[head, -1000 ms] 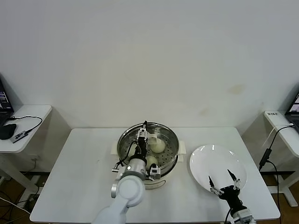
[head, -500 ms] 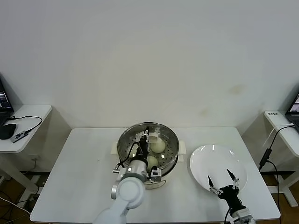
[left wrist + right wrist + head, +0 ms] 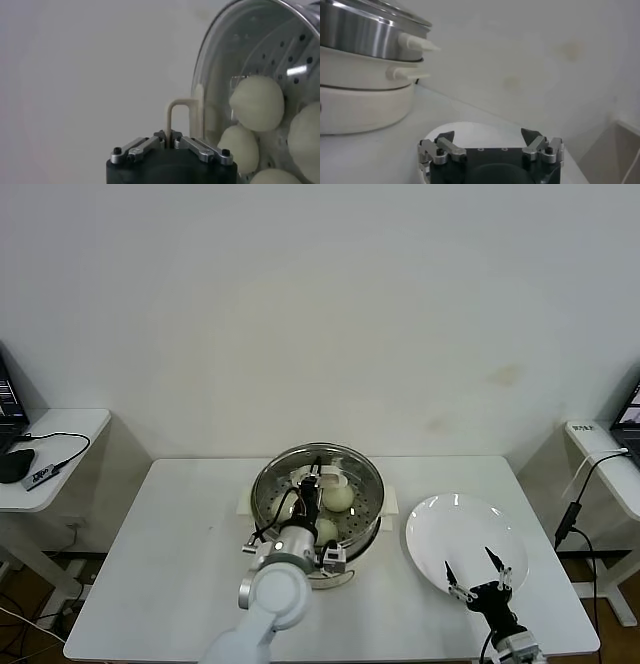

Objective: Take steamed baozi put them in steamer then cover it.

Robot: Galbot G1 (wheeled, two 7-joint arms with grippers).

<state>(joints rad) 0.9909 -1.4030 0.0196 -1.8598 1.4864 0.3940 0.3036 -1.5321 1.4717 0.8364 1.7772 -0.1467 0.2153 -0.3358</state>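
You had four baozi (image 3: 256,102) lying inside the steamer (image 3: 316,494), on its perforated floor; only two showed clearly from the head camera, the others being hidden behind your left arm. The steamer sat on its white base at the middle of the bench (image 3: 180,544). The cover (image 3: 235,60) was over the steamer, its glass and metal rim arching above the buns in the left wrist view. Your left pincer (image 3: 170,142) was closed tight on the cover's cream handle (image 3: 180,112), its two fingers together around the bar, directly above the steamer. To the right of the steamer, just beside it, lay a white plate (image 3: 465,539) with nothing on it. Your right pincer (image 3: 478,572) stood with its fingers wide apart, gripping nothing, at the plate's near edge by the bench's front right, well apart from the steamer.
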